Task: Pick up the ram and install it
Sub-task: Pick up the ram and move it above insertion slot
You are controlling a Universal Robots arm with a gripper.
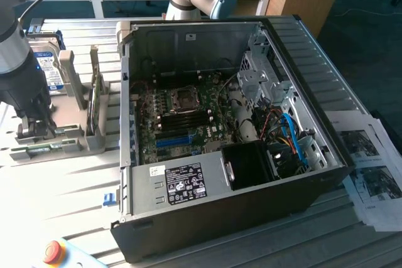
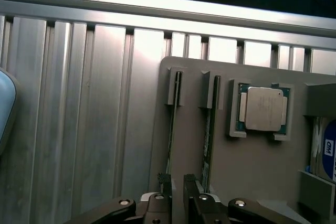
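Since your claw [image 2: 177, 180] hangs nearly closed and empty, note the ram [image 2: 172, 129] standing on edge in its holder [image 2: 262, 171] slot just ahead of it; likely light, stiff, brittle, so pinch the flat faces near the top edge, gently

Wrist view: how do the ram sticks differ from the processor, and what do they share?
Shape: the ram sticks are long and narrow; the processor is squarish.
Pose: the ram sticks stand on edge in slots; the processor lies flat in a recess.
Look: the ram sticks show thin edges; the processor shows a silver lid.
Both sit in the grey holder.
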